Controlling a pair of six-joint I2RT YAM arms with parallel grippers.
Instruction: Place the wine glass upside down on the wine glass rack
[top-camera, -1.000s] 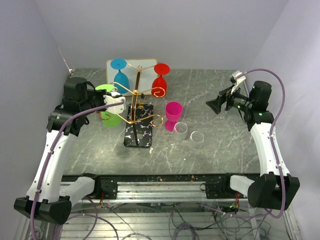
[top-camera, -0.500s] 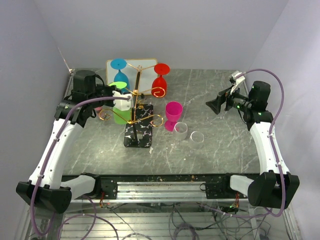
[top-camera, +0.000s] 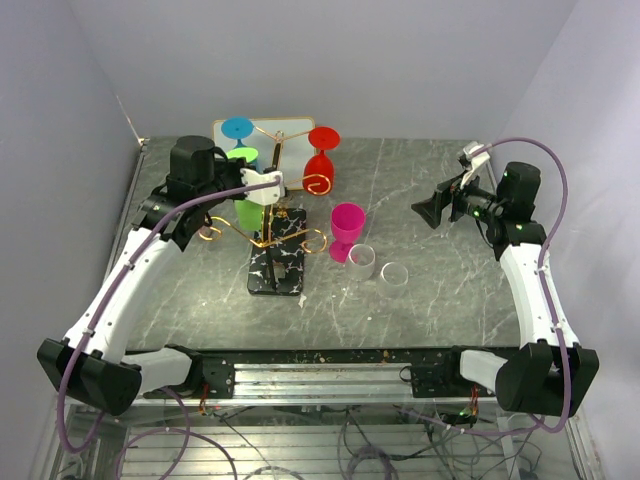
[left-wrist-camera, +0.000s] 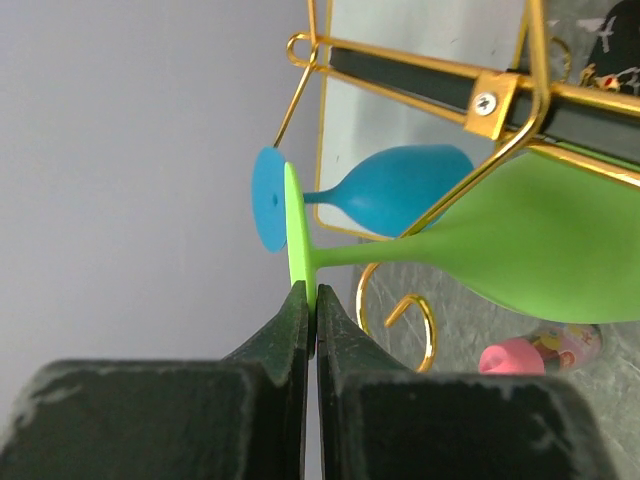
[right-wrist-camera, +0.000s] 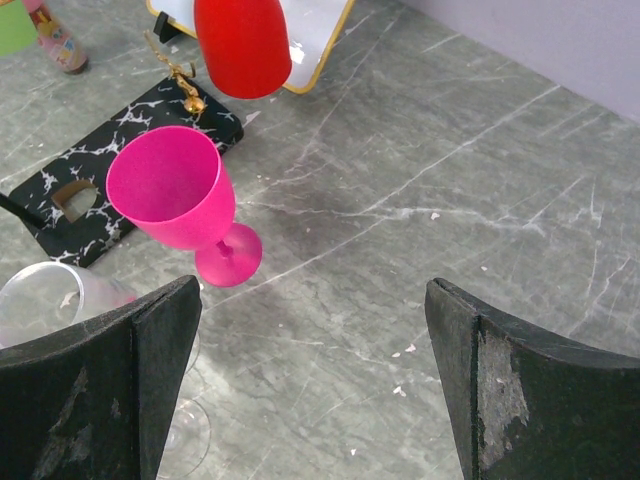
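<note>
We are holding the green wine glass (left-wrist-camera: 540, 240) upside down at the wine glass rack (top-camera: 276, 264), foot uppermost, with its stem crossing one of the gold arms. We are not able to tell whether it is resting on that arm. Our left gripper (left-wrist-camera: 312, 300) is pinching the edge of the foot, its fingers almost closed on it. A blue glass (left-wrist-camera: 385, 190) is hanging just behind, and a red glass (top-camera: 320, 165) is hanging on the rack's right side. A pink glass (right-wrist-camera: 165, 190) is standing upright on the table (top-camera: 440, 290) just right of the marbled base, with a clear glass (top-camera: 362, 260) beside it and a second clear glass (top-camera: 394, 274) next to that. Our right gripper (right-wrist-camera: 310, 380) is hovering well apart, fingers spread wide, gripping nothing.
</note>
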